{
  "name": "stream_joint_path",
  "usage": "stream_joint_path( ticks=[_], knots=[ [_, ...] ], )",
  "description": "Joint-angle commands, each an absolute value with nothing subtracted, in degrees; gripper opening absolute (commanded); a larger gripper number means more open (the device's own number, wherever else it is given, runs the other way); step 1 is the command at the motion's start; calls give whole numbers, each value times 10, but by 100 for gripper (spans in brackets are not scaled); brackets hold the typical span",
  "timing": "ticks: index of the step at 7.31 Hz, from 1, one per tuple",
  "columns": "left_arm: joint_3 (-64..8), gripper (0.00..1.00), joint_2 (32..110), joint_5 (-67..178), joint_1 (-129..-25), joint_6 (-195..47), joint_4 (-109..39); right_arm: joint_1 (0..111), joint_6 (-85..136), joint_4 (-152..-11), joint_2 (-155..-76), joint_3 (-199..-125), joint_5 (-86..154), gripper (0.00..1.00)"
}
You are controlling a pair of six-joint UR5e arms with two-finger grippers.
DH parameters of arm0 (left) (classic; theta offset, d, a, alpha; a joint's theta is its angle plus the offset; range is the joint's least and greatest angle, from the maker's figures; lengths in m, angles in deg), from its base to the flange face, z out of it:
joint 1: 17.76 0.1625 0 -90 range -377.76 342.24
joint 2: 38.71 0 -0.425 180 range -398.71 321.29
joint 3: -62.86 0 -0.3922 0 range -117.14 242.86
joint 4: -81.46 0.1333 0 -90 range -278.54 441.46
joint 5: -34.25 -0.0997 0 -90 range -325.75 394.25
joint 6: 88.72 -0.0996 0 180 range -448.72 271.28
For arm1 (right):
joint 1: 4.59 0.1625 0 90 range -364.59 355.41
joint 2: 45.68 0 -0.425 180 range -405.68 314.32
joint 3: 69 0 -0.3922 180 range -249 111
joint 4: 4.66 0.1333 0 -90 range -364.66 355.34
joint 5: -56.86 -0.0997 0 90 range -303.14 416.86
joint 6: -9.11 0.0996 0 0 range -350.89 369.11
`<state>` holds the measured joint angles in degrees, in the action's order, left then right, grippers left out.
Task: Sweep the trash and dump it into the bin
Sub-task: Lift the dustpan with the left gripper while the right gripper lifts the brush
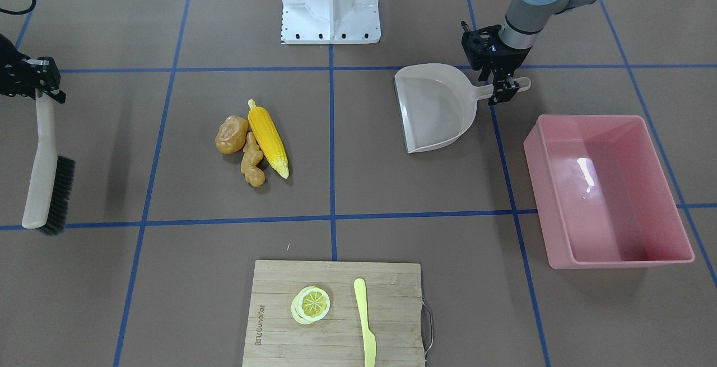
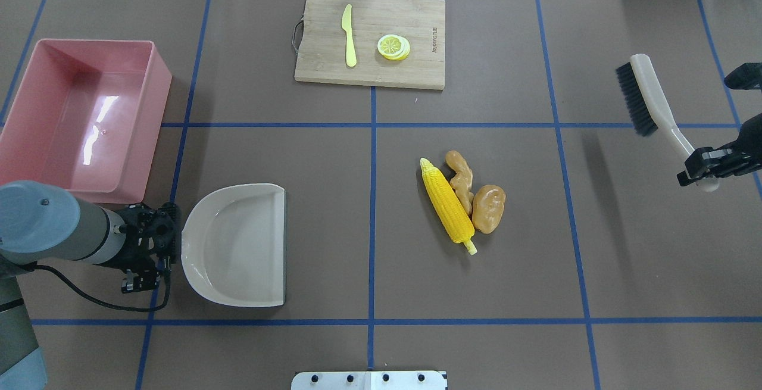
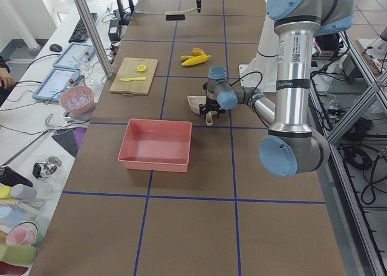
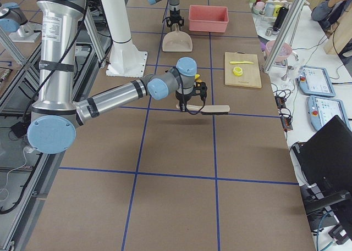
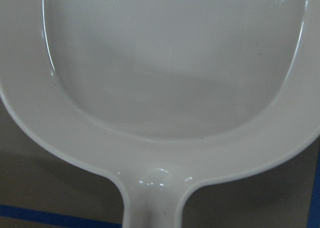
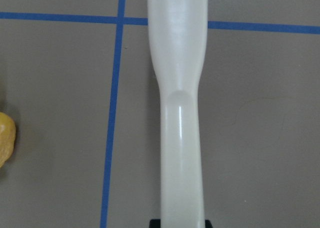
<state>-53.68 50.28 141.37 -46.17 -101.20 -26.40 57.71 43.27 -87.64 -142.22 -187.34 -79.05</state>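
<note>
1. The left claw (image 1: 502,88) is closing on the handle of the beige dustpan (image 1: 434,106), which lies just beside the pink bin (image 1: 616,258).
2. The right claw (image 1: 47,93) grips the brush (image 1: 42,171), which is raised off the surface well apart from the bin.
3. The corn cob (image 1: 268,140), potato (image 1: 231,134) and ginger root (image 1: 252,164) lie huddled beyond the dustpan from the bin.
4. Sweeping looks not yet begun; the next move likely calls for bringing the pan's mouth and the brush to the pile.

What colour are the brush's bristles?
Black bristles, clearest in the overhead exterior view.
</note>
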Motion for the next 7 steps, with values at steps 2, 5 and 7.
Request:
stream_joint_path(
  ticks=[2, 5, 7],
  knots=[
    [-548, 0, 502, 1446, -469, -1012, -264, 591, 448, -801, -1459, -1878, -877, 0],
    [-594, 0, 492, 1460, -483, -1012, -251, 583, 586, -636, -1450, -1828, -881, 0],
    [-608, 0, 516, 1459, -483, -1016, -199, 551, 654, -506, -1414, -1748, -887, 0]
  ],
)
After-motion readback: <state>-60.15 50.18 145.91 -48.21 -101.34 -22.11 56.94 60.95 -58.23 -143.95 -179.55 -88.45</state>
